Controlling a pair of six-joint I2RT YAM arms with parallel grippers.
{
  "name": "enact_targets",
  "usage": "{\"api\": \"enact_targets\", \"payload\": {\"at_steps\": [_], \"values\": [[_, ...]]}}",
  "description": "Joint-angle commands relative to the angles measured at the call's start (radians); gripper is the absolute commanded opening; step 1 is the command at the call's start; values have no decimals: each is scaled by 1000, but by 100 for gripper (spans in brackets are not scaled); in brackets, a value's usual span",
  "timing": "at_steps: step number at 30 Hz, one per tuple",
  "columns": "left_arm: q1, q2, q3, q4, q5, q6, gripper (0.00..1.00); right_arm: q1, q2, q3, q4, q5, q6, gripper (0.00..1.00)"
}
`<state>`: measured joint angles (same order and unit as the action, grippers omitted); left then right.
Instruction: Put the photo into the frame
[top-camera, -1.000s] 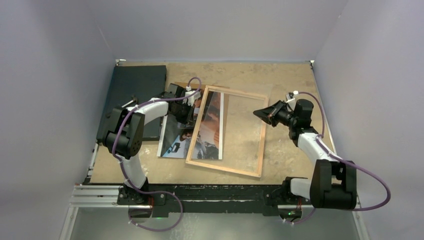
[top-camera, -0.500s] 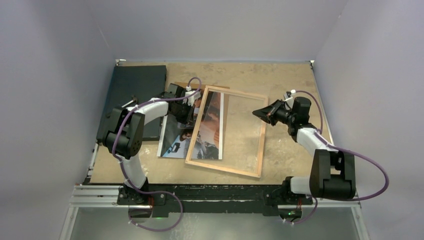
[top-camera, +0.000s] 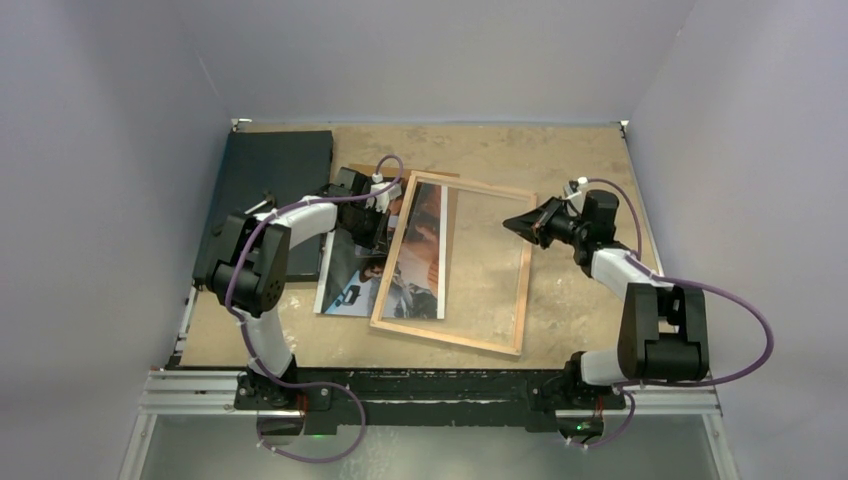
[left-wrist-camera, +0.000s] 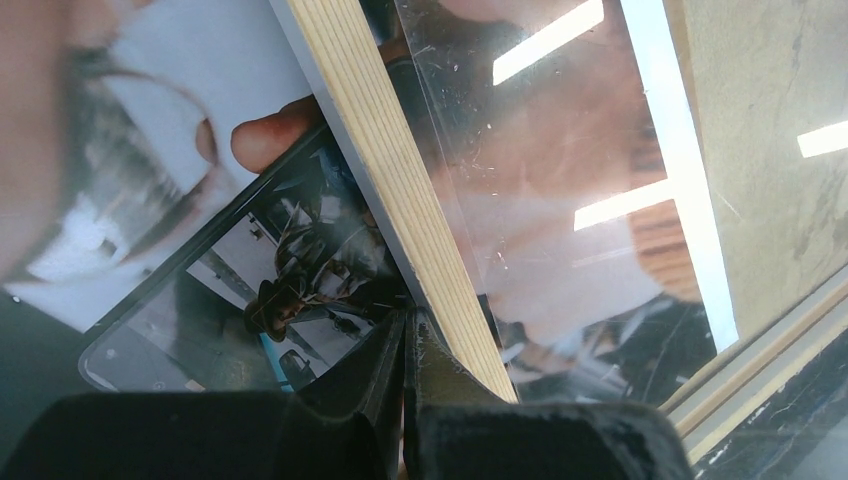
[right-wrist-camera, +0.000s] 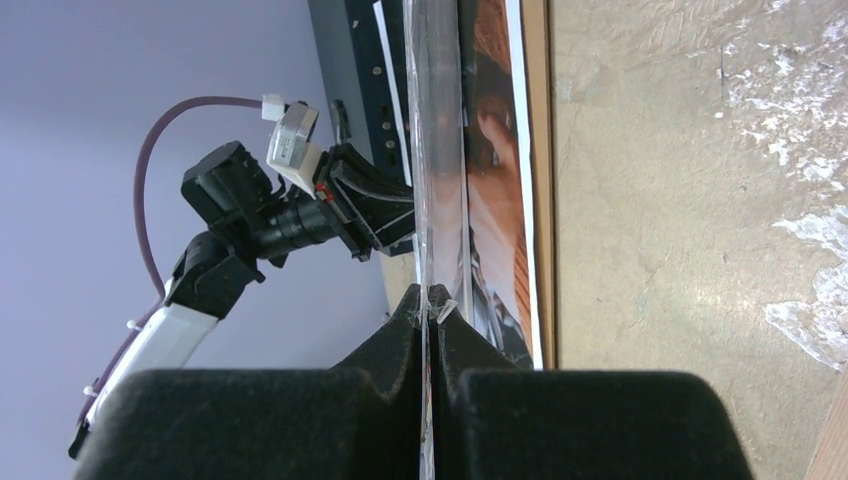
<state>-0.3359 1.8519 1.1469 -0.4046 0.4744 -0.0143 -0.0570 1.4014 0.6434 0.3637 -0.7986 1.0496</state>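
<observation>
The frame (top-camera: 448, 335) lies wooden back up in the middle of the table. The photo (top-camera: 350, 275) lies picture up, its right part under the frame's left rail (left-wrist-camera: 400, 190), its left part sticking out. A clear pane (top-camera: 490, 250) covers the frame opening. My right gripper (top-camera: 510, 224) is shut on the pane's right edge, seen edge-on in the right wrist view (right-wrist-camera: 432, 150), and holds it raised. My left gripper (top-camera: 378, 228) is shut, its tips (left-wrist-camera: 405, 318) down on the photo (left-wrist-camera: 200, 150) against the rail's outer side.
A flat black board (top-camera: 270, 175) lies at the far left, partly under the left arm. Grey walls close in the table on three sides. Bare table (top-camera: 580, 160) shows right of the frame and along the far edge.
My right gripper has moved slightly left and away with the pane's edge, and its arm has swung in. The left arm, photo and frame have not moved.
</observation>
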Motion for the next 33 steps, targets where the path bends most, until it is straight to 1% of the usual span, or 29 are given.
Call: {"api": "enact_targets", "payload": {"at_steps": [1,18,26,33], "values": [[3,9,24,26,29,8,0,6,13,49,64,-44,-4,0],[3,24,28,31,38,9,0,6,100,55,122,-78,10,0],[2,28,27,33,44,10,0,12,110,67,137,-79,13,0],[2,28,25,35,49,10,0,40,115,48,163,-66,39,0]]}}
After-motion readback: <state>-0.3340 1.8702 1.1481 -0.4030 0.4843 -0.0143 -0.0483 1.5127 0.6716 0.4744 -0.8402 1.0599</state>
